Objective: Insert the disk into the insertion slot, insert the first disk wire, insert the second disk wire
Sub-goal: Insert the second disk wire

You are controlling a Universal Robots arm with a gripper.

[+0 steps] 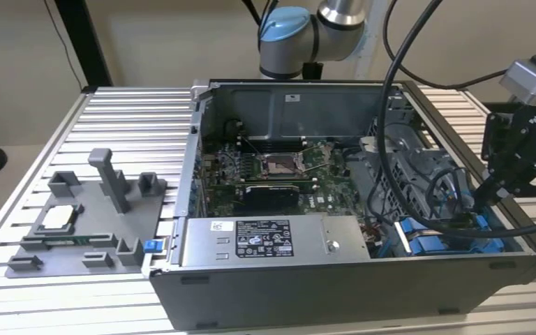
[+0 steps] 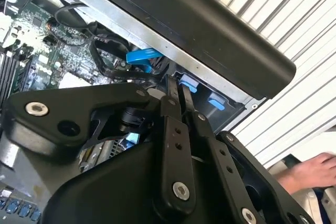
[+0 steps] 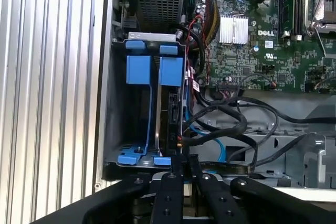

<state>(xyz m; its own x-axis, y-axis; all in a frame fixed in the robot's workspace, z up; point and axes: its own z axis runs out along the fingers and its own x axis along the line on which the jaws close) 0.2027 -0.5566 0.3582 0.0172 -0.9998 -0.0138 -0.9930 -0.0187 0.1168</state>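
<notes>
Disk sits edge-on in insertion slot, with cables beside it. Gripper fingers pressed together, grasping nothing visible; one disk, several blue tabs.

Black claw; bright blue rails on the seemingly grey insertion slot.

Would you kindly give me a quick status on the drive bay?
Gripper jaws shut, at the insertion slot edge. Disk seated in slot. Black cables crowd beside it.
</notes>
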